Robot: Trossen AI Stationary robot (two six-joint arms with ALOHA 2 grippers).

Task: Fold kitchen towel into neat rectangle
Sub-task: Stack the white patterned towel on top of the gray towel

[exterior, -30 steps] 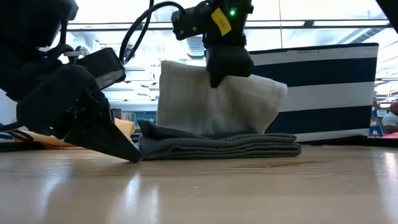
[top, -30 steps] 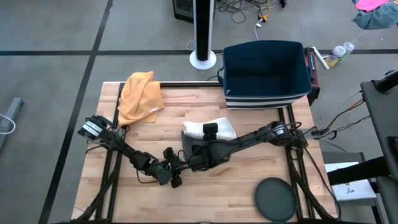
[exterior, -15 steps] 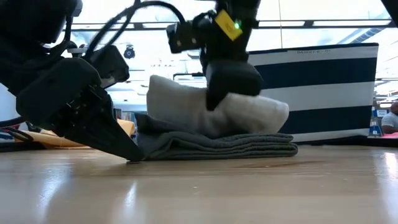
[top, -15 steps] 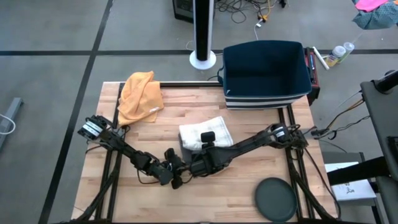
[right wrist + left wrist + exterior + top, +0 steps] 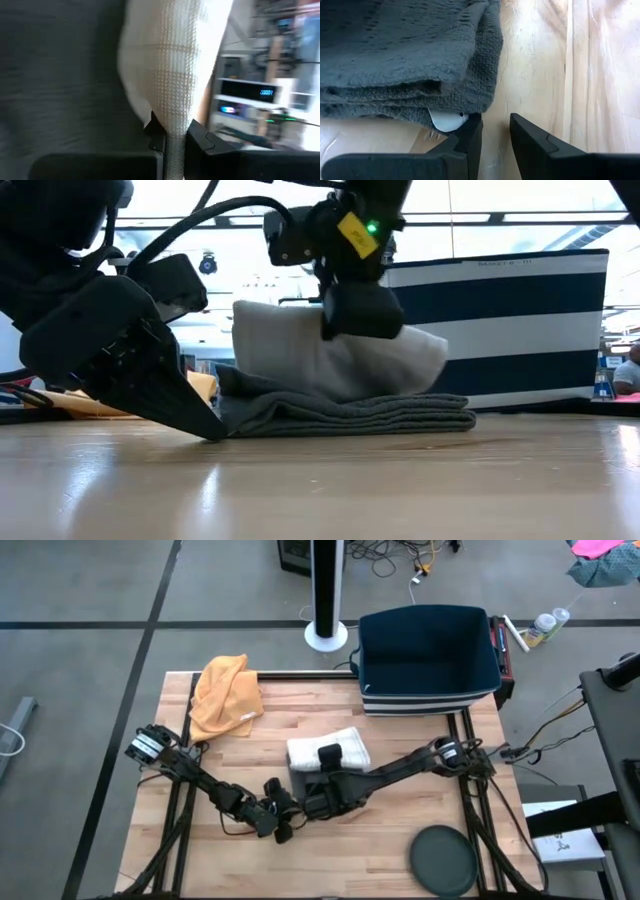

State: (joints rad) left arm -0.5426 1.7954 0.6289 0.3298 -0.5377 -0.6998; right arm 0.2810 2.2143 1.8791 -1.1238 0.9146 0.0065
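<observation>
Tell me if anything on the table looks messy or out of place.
The orange cloth lies crumpled at the table's far left corner, partly over the edge. The white towel stands humped on the grey towel, pinched in the right gripper. Nothing looks spilled or damaged.

Towel (image 5: 330, 752) mid-table, bin (image 5: 428, 660) behind (on table), disc (image 5: 443, 859) front-right

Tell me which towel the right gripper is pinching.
The white waffle towel, pinched by the right gripper above the grey towel; the orange towel lies untouched.
</observation>
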